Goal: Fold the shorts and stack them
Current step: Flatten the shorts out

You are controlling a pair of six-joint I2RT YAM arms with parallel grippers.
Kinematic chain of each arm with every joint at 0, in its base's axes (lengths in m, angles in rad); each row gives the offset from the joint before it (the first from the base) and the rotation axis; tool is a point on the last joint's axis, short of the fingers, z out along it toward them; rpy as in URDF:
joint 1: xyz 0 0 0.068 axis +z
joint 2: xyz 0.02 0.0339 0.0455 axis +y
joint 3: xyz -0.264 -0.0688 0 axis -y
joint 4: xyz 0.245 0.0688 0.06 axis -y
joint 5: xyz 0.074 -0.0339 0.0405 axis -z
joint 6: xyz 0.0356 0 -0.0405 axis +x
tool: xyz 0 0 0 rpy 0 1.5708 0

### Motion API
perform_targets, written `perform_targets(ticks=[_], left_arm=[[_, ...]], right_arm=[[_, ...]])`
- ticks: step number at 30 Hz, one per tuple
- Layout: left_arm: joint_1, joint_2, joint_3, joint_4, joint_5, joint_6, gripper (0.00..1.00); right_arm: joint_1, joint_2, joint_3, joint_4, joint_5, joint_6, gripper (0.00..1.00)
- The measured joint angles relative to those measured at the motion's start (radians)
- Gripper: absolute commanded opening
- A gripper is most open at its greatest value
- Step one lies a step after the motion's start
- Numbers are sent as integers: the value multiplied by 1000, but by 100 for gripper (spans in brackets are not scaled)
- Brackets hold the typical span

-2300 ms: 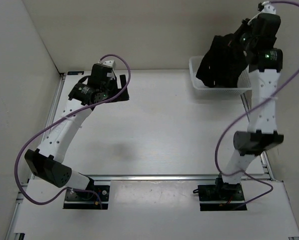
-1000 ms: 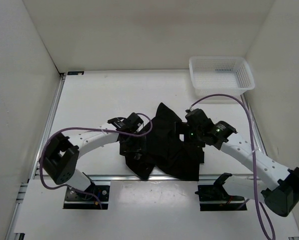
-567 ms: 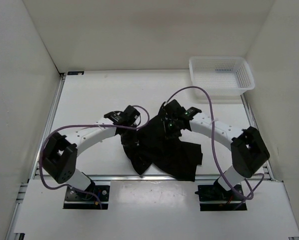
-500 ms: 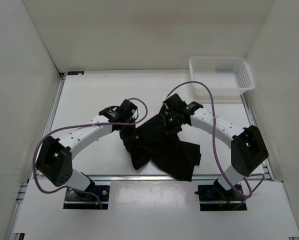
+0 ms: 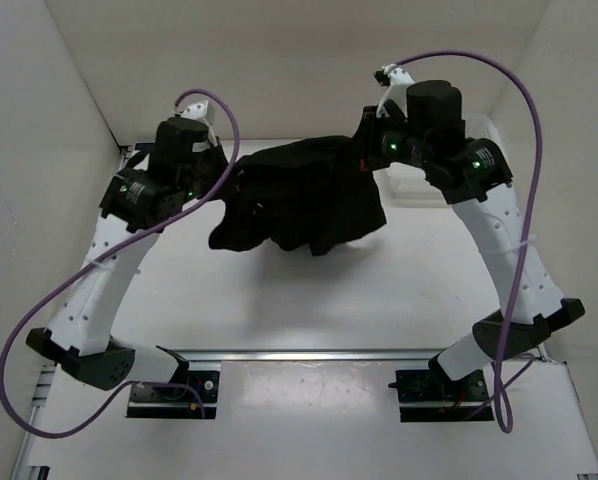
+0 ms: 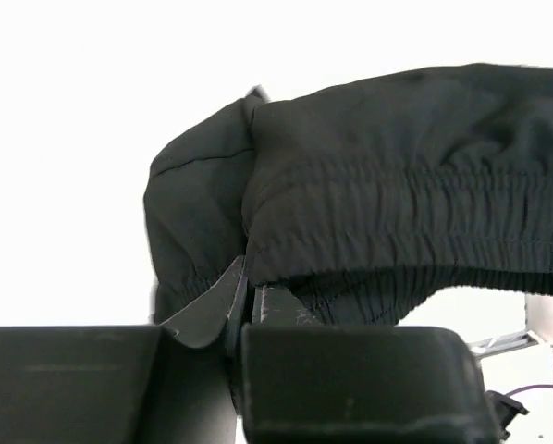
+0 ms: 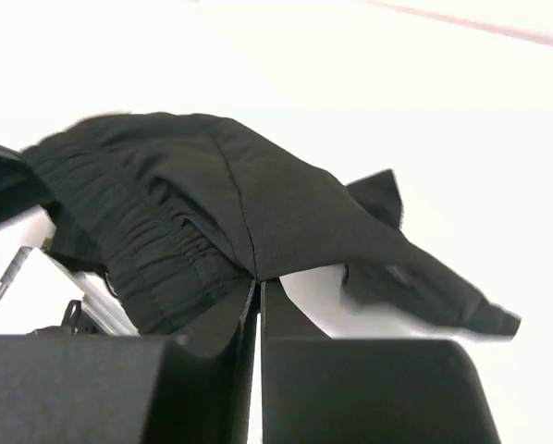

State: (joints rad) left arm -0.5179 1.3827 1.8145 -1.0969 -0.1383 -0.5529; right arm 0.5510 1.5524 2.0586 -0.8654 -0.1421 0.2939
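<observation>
The black shorts [image 5: 304, 195] hang in the air above the back of the table, stretched between my two grippers. My left gripper [image 5: 231, 186] is shut on the left end, and my right gripper [image 5: 365, 152] is shut on the right end. In the left wrist view the gathered elastic waistband of the shorts [image 6: 397, 213] runs off to the right from my shut left gripper [image 6: 249, 289]. In the right wrist view the shorts [image 7: 221, 203] drape over my shut right gripper [image 7: 258, 283], pinched at a seam, with a loose leg trailing right.
The white mesh basket [image 5: 419, 190] stands at the back right, mostly hidden behind the right arm. White walls close in the table on the left, back and right. A metal rail [image 5: 309, 353] runs along the near edge.
The shorts lay crumpled on the near middle of the table with both grippers on them. Both arms have since risen and moved back, lifting the shorts off the table between them.
</observation>
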Motion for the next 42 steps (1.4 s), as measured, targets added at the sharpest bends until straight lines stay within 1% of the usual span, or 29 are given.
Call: perform_targets(ticks=[3, 7, 8, 9, 11, 12, 13, 14, 15, 17, 18, 19, 21, 22, 23, 24, 25, 26, 27, 28, 29, 30, 31, 33, 35, 38, 39, 41, 42], left_arm=[[-2, -45, 48, -8, -8, 21, 10], [-41, -117, 0, 37, 75, 23, 10], [-62, -129, -30, 57, 114, 22, 24], [-96, -128, -60, 77, 155, 20, 39], [-159, -87, -75, 92, 238, 37, 76], [-193, -46, -69, 103, 278, 46, 79], [-216, -3, -56, 103, 301, 53, 86], [-236, 48, -40, 97, 315, 59, 97], [-250, 93, -32, 89, 322, 68, 100], [-254, 150, -37, 59, 306, 74, 100], [-242, 157, -53, 48, 298, 77, 95], [-219, 150, -82, 43, 292, 79, 79], [-147, 96, -173, 48, 276, 74, 59], [-101, 64, -227, 60, 269, 71, 52], [-50, 26, -290, 69, 260, 66, 41], [0, -7, -349, 72, 253, 57, 39], [56, -32, -403, 77, 247, 50, 39], [104, -48, -458, 90, 247, 41, 43], [154, -60, -521, 104, 246, 28, 59], [188, -61, -571, 114, 247, 21, 68], [225, -60, -631, 130, 250, 2, 80], [257, -52, -685, 135, 253, -9, 94], [287, -43, -731, 140, 259, -19, 100], [368, -21, -826, 171, 307, -35, 100], [449, 21, -904, 214, 381, -40, 99], [520, 159, -937, 274, 439, -41, 90], [527, 210, -938, 292, 451, -40, 83], [532, 275, -920, 286, 488, -44, 77], [533, 283, -913, 285, 498, -42, 76]], right_arm=[[6, -51, -10, -8, 10, -4, 0], [5, -143, -140, -6, 71, 2, 0], [-5, -171, -190, -4, 90, 3, 0], [-24, -196, -241, -9, 111, 6, 23], [-84, -222, -314, -17, 175, 8, 67], [-121, -223, -336, -22, 204, 16, 90], [-164, -220, -356, -26, 233, 18, 96], [-202, -219, -377, -26, 251, 11, 100], [-237, -219, -404, -27, 269, 15, 100], [-272, -236, -471, -22, 291, 20, 100], [-276, -258, -520, -9, 294, 27, 92], [-276, -289, -578, -10, 289, 36, 71], [-268, -369, -703, 3, 257, 62, 47], [-260, -409, -759, 6, 238, 80, 35], [-245, -450, -819, 10, 216, 105, 22], [-218, -488, -882, 21, 195, 131, 18], [-178, -525, -951, 45, 171, 166, 17], [-125, -551, -1016, 63, 151, 204, 19], [-63, -566, -1078, 80, 130, 246, 25], [4, -572, -1138, 104, 114, 290, 35], [80, -571, -1191, 121, 112, 330, 60], [141, -563, -1226, 130, 108, 367, 73], [209, -549, -1252, 135, 102, 397, 83], [335, -499, -1260, 148, 111, 440, 94], [428, -413, -1233, 164, 113, 458, 94], [523, -216, -1155, 215, 114, 465, 86], [539, -157, -1139, 245, 112, 463, 82], [557, -67, -1124, 290, 107, 462, 74], [561, -25, -1123, 314, 103, 461, 62]])
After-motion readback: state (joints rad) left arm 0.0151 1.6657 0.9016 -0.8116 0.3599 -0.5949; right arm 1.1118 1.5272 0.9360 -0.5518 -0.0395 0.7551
